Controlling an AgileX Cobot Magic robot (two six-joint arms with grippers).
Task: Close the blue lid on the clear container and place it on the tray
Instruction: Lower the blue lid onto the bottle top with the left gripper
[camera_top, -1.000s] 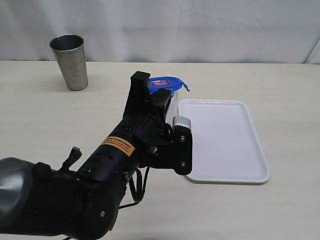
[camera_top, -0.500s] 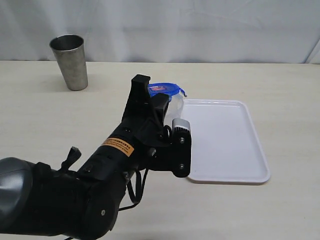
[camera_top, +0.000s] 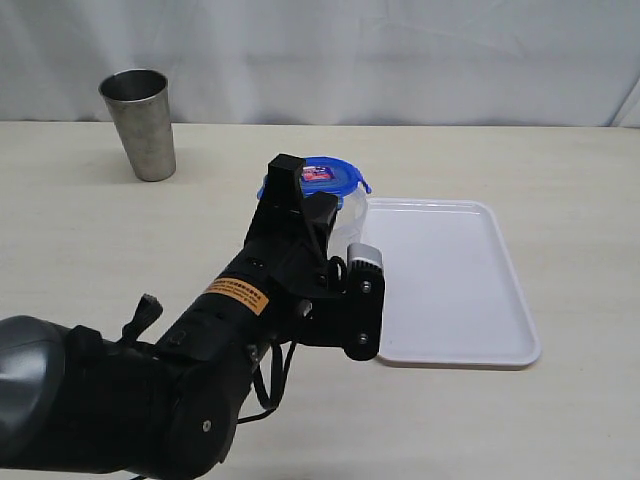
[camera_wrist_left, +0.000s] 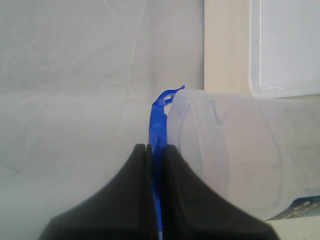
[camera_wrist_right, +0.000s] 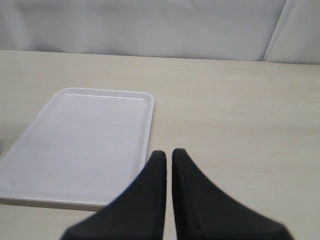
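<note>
Backdrop: white cloth hangs behind a pale, wood-grain worktop; a steel cup stands far off at the back left, out of the work.
Clear container: the clear container stands upright on the worktop just beside the tray's back-left corner. Whether it touches the rim I cannot tell.
Blue lid: the blue lid sits across the container's mouth, roughly level, sticker up. In the left wrist view its edge lies against the container's rim, with one flap curling outward.
Left gripper: the left gripper is clamped on the lid's edge, the blue plastic pinched between its jaws.
Right gripper: the right gripper has its jaws together with nothing between them. It hangs over bare worktop near one edge of the tray and does not show in the exterior view.
Tray: the tray is white and carries nothing.
Step in hand: seating the lid, as I judge it. The container has not yet been moved to the tray.
Doing it well: centre the lid on the rim before pressing, and press straight down, since a sideways push could tip the tall container. Check that no flap is caught under the rim. The idle right gripper could steady the container's wall.
Risk: a lid gripped at one edge may seat crooked and pop off when lifted.
</note>
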